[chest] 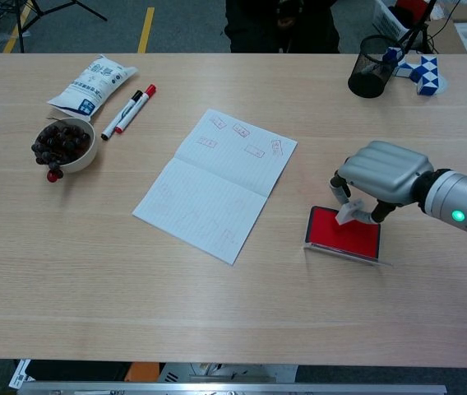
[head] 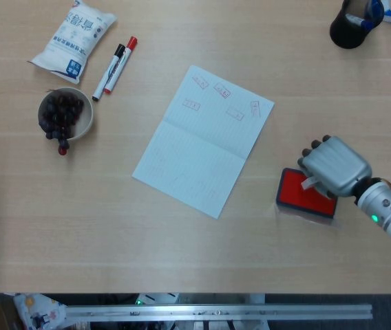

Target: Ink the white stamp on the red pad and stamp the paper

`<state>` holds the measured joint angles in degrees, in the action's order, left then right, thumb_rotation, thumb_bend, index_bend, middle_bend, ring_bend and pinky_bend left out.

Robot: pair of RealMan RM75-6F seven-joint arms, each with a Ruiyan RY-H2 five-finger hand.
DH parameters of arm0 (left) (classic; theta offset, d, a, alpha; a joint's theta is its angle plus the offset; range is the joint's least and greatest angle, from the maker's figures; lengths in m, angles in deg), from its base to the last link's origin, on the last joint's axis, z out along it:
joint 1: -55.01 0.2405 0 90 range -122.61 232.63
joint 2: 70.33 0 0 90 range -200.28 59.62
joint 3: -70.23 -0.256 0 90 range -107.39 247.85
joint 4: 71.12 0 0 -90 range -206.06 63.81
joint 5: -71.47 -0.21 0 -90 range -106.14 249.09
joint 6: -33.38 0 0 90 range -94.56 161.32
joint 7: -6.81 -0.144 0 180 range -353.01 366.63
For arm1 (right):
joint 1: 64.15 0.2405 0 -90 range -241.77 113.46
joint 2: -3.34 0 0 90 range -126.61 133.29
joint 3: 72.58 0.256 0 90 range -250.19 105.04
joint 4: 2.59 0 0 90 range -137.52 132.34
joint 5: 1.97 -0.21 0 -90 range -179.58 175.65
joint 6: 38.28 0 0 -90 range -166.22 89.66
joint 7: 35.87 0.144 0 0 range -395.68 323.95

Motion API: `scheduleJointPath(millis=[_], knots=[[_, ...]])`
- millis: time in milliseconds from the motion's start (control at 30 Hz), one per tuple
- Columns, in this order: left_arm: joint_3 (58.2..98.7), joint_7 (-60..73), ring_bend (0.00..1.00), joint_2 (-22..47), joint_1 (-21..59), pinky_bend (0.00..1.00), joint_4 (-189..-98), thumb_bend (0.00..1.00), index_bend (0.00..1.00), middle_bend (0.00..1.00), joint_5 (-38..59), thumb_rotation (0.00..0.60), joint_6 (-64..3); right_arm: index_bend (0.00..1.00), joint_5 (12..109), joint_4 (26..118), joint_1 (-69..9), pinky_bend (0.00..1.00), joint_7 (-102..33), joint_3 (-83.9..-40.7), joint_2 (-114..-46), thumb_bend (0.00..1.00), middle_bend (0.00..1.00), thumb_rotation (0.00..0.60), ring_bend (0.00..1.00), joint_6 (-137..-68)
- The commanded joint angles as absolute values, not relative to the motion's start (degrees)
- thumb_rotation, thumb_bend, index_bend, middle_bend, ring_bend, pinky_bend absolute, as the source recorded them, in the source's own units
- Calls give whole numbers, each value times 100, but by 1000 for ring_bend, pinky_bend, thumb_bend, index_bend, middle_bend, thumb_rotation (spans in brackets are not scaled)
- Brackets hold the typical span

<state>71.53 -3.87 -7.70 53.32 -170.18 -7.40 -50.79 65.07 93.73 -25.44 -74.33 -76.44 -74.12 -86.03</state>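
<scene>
My right hand [head: 333,167] [chest: 381,171] grips the white stamp [head: 308,183] [chest: 346,212] and holds it down on the red ink pad [head: 305,196] [chest: 340,233] at the right of the table. The hand covers the pad's far right part. The white lined paper [head: 202,139] [chest: 215,183] lies open in the middle of the table, with several red stamp marks near its far edge. My left hand shows in neither view.
A bowl of dark grapes [head: 64,114] [chest: 62,144], two markers [head: 114,67] [chest: 128,110] and a white packet [head: 74,36] [chest: 91,82] sit at the far left. A black mesh cup [head: 349,23] [chest: 371,76] and a blue-white twist toy [chest: 421,73] stand at the far right.
</scene>
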Motion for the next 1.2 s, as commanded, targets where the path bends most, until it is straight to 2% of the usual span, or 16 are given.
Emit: scheduleJointPath(millis=[33, 433, 1200], knots=[[7145, -371, 177, -773, 5334, 99, -17006, 175, 209, 151, -741, 600, -5064, 658, 6453, 9367, -2525, 399, -7520, -7674, -7462, 414, 472, 600, 360, -8642], [7132, -311, 177, -785, 5355, 100, -16977, 175, 209, 151, -777, 600, -5073, 700, 6514, 9335, -2526, 399, -7791, -7795, -7574, 435, 501, 600, 380, -8814], [7112, -256, 177, -807, 5377, 99, -16945, 174, 201, 143, -730, 600, -5003, 716, 6575, 9131, -2580, 399, -7790, -7888, -7730, 440, 514, 600, 390, -8875]])
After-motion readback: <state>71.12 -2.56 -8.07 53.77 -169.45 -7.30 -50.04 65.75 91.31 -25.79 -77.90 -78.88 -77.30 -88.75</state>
